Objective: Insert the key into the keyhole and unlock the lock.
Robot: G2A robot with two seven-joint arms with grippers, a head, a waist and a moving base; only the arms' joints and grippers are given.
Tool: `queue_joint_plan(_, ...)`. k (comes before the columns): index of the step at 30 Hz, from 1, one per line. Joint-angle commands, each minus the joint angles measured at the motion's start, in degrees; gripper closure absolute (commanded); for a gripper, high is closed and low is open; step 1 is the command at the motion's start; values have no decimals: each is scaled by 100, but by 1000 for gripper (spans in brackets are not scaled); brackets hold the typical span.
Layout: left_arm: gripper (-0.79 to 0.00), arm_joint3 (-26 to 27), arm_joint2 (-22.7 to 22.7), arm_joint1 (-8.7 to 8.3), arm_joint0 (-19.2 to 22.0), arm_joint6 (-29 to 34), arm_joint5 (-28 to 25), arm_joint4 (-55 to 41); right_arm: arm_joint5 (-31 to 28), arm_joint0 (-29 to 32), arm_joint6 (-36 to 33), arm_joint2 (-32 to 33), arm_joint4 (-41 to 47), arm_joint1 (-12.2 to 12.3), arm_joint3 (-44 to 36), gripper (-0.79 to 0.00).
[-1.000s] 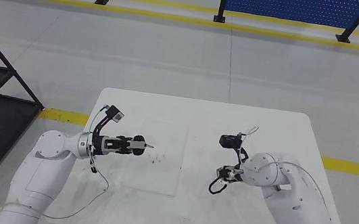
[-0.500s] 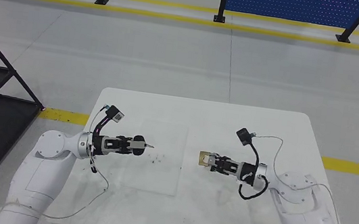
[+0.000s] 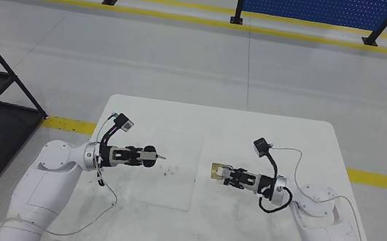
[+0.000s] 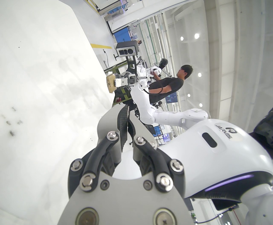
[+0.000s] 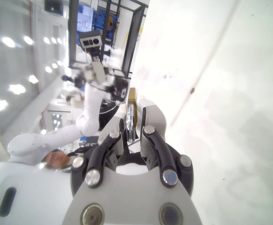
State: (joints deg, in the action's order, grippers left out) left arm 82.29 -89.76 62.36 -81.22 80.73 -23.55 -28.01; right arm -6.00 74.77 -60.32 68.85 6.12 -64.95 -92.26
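The white counter carries a faint rectangular sheet near its middle. Over the sheet's left part, the left claw is clenched on the key, a thin sliver jutting from its tips toward the other arm. Just past the sheet's right edge, the right claw faces it, clamped on the lock by its silver shackle, the brass body sticking out in front. Lock and key stand apart, roughly in line.
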Motion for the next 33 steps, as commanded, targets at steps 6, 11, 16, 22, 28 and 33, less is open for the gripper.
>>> queue_joint_plan(6,0,0,0,0,0,0,0,0,-540,235,585,-186,1109,-102,204,0)
queue_joint_plan(11,0,0,0,0,0,0,0,0,-914,281,881,-429,1255,-163,308,0)
queue_joint_plan(16,0,0,0,0,0,0,0,0,-979,296,996,-572,1222,-186,258,0)
queue_joint_plan(22,0,0,0,0,0,0,0,0,-944,368,1032,-660,1156,-184,168,0)
queue_joint_plan(28,0,0,0,0,0,0,0,0,-1058,401,892,-654,1414,-182,201,0)
queue_joint_plan(33,0,0,0,0,0,0,0,0,-1058,401,892,-654,1414,-182,201,0)
